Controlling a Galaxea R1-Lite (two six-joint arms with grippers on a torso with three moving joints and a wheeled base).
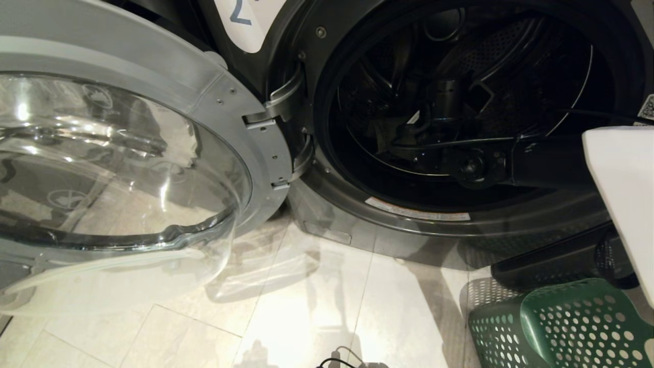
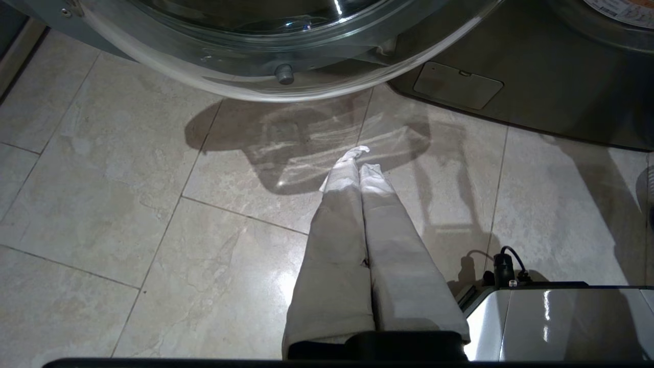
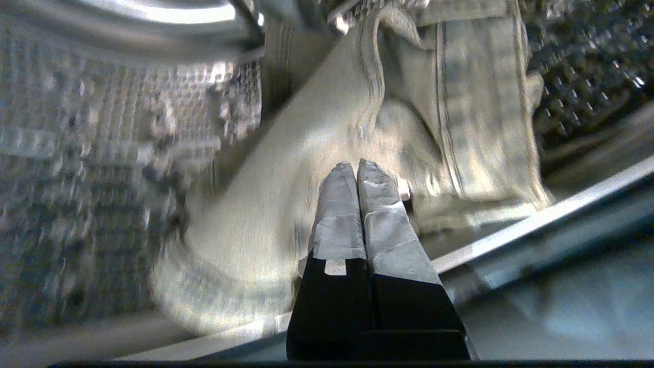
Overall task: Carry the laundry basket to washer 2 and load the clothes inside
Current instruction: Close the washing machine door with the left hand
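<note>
1. Already, washer 2 (image 1: 460,128) filled the upper right of the head view with its door (image 1: 122,168) swung wide across the left half, so carrying and opening looked done.
2. Low in the right corner, the green laundry basket (image 1: 567,327) sat on the floor tiles (image 1: 286,317) just beside the washer; whether clothes remained in it could not be seen.
3. At the centre of the right wrist view, a pale denim garment (image 3: 317,153) lay in the drum (image 3: 102,168), so loading had begun.
4. Just below it, the right gripper (image 3: 356,168) had its fingers pressed together, holding nothing.
5. Mid-frame in the left wrist view, the left gripper (image 2: 357,158) hung closed and empty above the tiles.
</note>
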